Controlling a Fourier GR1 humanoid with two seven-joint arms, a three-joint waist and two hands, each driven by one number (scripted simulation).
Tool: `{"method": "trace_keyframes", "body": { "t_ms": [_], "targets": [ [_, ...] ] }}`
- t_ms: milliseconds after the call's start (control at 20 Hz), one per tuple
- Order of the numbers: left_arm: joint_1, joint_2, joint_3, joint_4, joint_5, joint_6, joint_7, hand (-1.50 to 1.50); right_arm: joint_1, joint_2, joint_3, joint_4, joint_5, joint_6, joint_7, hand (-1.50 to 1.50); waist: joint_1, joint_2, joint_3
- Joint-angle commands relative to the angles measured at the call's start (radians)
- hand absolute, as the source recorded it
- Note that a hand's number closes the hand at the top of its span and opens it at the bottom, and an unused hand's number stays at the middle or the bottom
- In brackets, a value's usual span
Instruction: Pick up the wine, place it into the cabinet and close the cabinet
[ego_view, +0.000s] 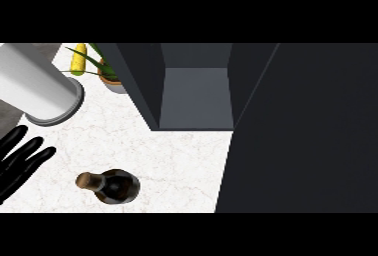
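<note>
- Standing untouched on the marble counter (177, 160), the wine bottle (111, 186) shows the task barely begun: lifting, placing and closing all remain.
- Cabinet (196, 100) is open, its door (303, 130) swung out to the right.
- Bottle's long axis runs near vertical; the corked neck points up, leaning toward the view's left.
- Left hand (21, 157), fingers straight, holds nothing beside the bottle; right hand unseen.

A dark wine bottle (114, 186) with a tan cork stands upright on the white marble table (177, 160), near the open dark cabinet (196, 95).
</note>
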Motion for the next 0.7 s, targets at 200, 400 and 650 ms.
{"method": "trace_keyframes", "body": {
  "t_ms": [200, 400, 650],
  "targets": [
    [0.01, 0.011, 0.043, -0.077, 0.066, 0.017, 0.056, -1.5, -0.072, -0.012, 0.079, -0.172, 0.162, -0.094, 0.187, -1.5, 0.0, -0.002, -0.001],
    [0.013, -0.012, 0.044, -0.029, 0.025, -0.015, 0.039, -1.5, -0.064, -0.052, 0.09, -0.149, 0.167, -0.097, 0.158, -1.5, -0.006, -0.001, 0.0],
    [-0.032, -0.033, 0.036, 0.051, -0.032, -0.036, 0.015, -1.5, -0.078, -0.08, 0.093, -0.241, 0.149, -0.135, 0.238, -1.5, -0.02, -0.001, -0.001]
  ]
}}
